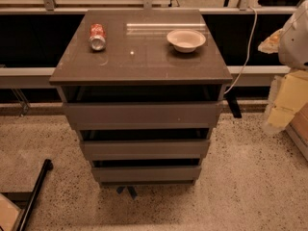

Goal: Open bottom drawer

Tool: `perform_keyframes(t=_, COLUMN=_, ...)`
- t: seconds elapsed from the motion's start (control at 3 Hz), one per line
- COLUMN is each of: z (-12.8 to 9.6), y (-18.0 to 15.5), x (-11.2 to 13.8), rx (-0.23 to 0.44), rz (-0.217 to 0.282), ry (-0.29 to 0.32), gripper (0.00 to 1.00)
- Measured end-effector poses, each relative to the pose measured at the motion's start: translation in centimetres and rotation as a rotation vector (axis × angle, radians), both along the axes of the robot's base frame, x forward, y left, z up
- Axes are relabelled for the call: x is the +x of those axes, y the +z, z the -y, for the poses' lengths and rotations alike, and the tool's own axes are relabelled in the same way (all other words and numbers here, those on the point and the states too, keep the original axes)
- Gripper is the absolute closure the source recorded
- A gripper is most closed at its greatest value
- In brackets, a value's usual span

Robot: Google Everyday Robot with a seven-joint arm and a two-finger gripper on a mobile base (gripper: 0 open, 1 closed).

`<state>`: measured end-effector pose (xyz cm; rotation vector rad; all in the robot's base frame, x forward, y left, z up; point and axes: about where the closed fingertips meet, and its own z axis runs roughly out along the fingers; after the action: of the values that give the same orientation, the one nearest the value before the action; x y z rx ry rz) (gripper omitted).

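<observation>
Bottom drawer (147, 173): the lowest and narrowest-looking of three flat, handleless grey fronts, in the lower centre of the frame just above the floor (240, 177). A dark strip shows above its front. Middle drawer (146, 148) and top drawer (143, 113) are stacked directly above it, each also with a dark strip over its front.

Surface (144, 64): the glossy grey-brown top of the cabinet, filling the upper centre and reflecting the room lights. The floor is pale speckled stone. A dark recess and a light ledge (24, 75) run behind the cabinet. A white cable (248, 42) hangs down at upper right. The gripper's yellowish fingers show at the right edge, and a black rod (33, 192) slants across the lower left corner.

Gripper: in the frame at the right edge; it is open. A white rounded robot part (296, 37) shows at the upper right edge with the yellowish fingers below it, touching nothing on the cabinet.

Count: three drawers; one red-and-silver can (97, 36), lying on its side at the surface's upper left; one white bowl (186, 40), upright at its upper right, well apart from the can.
</observation>
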<state>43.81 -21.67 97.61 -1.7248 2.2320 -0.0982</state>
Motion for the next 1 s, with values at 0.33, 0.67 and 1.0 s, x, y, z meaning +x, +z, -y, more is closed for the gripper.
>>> perform_keyframes(t=0.33, z=-0.1, y=0.2, x=0.0, rx=0.005, rz=0.014, ry=0.002, gripper=0.0)
perform_keyframes(t=0.67, z=-0.8, y=-1.5, x=0.7, rx=0.01, rz=0.037, ry=0.002, gripper=0.0)
perform_keyframes(t=1.0, z=-1.4, y=-5.1, x=2.1, rx=0.006, rz=0.038, ry=-0.007, gripper=0.0)
